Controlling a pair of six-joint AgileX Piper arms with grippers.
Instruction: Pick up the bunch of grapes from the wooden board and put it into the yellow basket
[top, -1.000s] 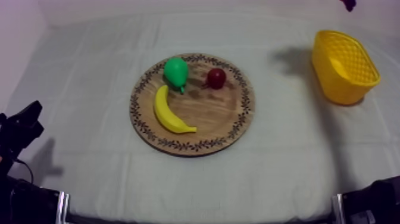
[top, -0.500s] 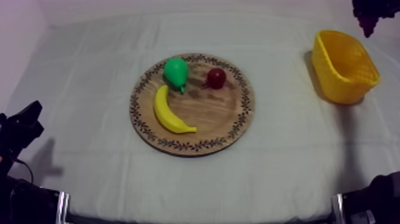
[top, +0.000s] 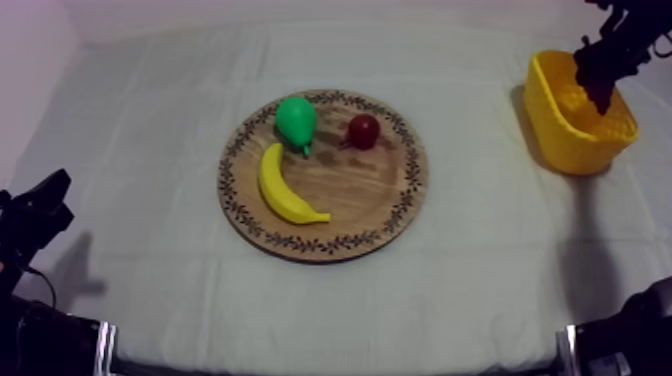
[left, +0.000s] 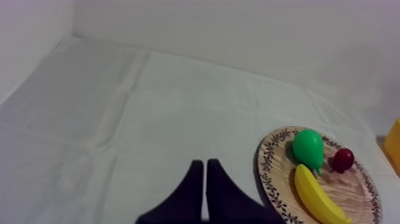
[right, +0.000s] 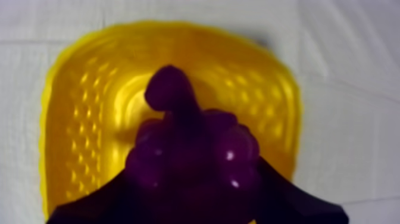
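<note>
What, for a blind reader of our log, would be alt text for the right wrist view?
The right gripper, shut on the purple bunch of grapes, holds it over the opening of the yellow basket, which stands on the grey-white cloth.

The left jaws lie together in a narrow wedge over the desk (left: 119, 119). Near them the board (left: 266, 170) holds a pear (left: 308, 149), banana (left: 318, 198) and small red fruit (left: 342, 159).
</note>
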